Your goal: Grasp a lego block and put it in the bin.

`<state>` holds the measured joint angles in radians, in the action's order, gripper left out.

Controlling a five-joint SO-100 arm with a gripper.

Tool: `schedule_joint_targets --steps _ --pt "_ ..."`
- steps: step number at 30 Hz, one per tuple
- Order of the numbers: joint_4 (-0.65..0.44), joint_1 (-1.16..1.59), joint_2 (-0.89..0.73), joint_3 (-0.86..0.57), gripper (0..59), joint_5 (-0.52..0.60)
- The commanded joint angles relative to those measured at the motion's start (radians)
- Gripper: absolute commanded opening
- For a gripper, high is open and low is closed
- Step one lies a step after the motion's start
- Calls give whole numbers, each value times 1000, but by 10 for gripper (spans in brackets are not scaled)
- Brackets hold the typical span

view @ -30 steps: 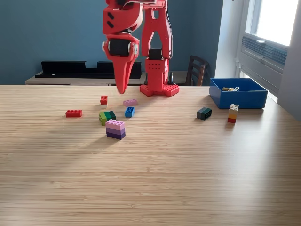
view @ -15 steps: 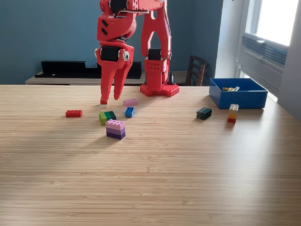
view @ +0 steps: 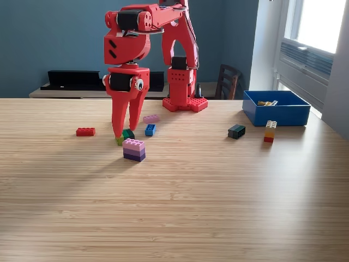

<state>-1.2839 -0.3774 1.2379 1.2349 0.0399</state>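
Exterior view: my tool [view: 123, 131] pointing down, jaws parted, tips at green block [view: 125, 136] on bench [view: 218, 185]; grasping nothing that I can confirm. Pink-purple stack [view: 134, 149] just in front of green block. Blue block [view: 150, 129] and pink plate [view: 151, 118] behind, red block [view: 85, 131] toward view's left. Bin [view: 276, 107] at view's right, well apart from tool, small pieces inside. Dark block [view: 236, 131] and white-yellow-red stack [view: 270, 131] near bin.
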Motion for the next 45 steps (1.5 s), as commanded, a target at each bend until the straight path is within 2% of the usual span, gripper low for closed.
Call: schedule_joint_targets --steps 1,12,25,28,32,42,45 --pt "-46 15 -38 -146 249 5" --pt "-132 54 -146 -222 246 0" --pt "-135 32 -238 -270 201 23" --pt "-124 20 -249 -276 172 40" --pt "-95 5 -250 -268 66 60" --pt "-80 -21 -238 -295 4 107" --pt "-83 -28 -235 -272 1 115"
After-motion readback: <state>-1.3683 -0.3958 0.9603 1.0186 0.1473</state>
